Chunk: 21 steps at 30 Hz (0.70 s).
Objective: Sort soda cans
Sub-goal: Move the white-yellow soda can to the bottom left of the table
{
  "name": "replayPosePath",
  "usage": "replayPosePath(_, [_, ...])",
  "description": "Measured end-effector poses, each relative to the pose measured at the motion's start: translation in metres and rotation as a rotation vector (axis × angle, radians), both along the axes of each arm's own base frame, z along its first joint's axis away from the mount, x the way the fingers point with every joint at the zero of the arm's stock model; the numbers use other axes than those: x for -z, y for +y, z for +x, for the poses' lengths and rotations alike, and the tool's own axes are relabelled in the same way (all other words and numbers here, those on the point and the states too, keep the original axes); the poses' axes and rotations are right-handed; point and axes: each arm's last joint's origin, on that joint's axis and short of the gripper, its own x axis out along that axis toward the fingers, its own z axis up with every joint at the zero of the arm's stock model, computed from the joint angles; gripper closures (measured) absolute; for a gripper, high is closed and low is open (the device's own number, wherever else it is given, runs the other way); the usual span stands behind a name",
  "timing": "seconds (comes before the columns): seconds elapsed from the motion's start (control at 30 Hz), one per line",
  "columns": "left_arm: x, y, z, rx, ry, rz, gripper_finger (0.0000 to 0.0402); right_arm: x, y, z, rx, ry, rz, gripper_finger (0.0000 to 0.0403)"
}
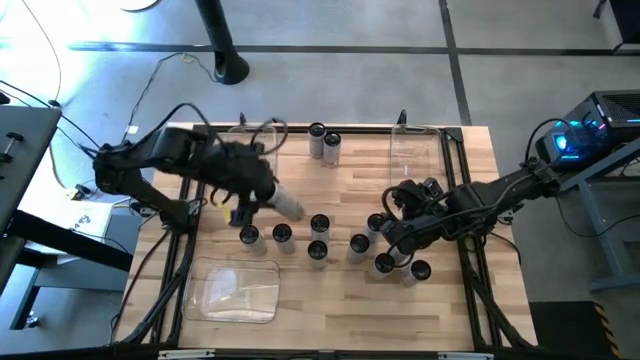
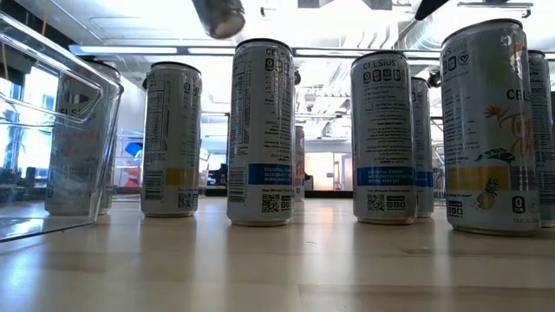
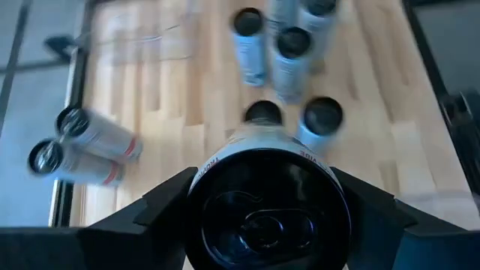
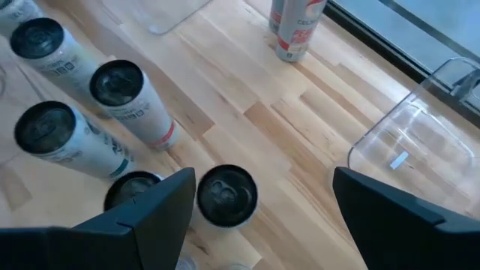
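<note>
The left gripper (image 1: 262,195), left of centre in the high view, is pinching a tilted soda can (image 1: 285,203) whose long axis is pointing lower right; the right gripper (image 1: 392,238) is hovering spread above the standing cans (image 1: 318,237).

R gripper (image 4: 259,206) fingers spread wide, nothing between them, hovering over wood table (image 4: 247,127). One can (image 4: 227,196) sits just by one finger, another (image 4: 131,191) partly behind it. Three more cans (image 4: 124,94) clustered nearby. Two cans together further off. Clear bin (image 4: 416,142) at table edge.
</note>
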Motion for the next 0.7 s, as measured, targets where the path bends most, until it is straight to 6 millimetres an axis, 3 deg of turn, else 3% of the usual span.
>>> replayPosePath(0.13, [0.005, -0.019, 0.002, 0.163, 0.030, 0.062, 0.0155, -0.003, 0.001, 0.002, 0.055, -0.065, 0.043, 0.0092])
replayPosePath(0.33, [0.017, -0.047, 0.017, 0.359, 0.061, 0.135, 0.0155, -0.028, 0.006, -0.001, 0.127, -0.230, 0.100, 0.0092])
replayPosePath(0.53, [0.035, -0.071, 0.042, 0.469, 0.063, 0.177, 0.0155, -0.052, 0.004, -0.005, 0.137, -0.317, 0.125, 0.0092])
replayPosePath(0.7, [0.050, -0.088, 0.053, 0.549, 0.114, 0.128, 0.0155, -0.059, 0.002, -0.008, 0.117, -0.318, 0.107, 0.0092])
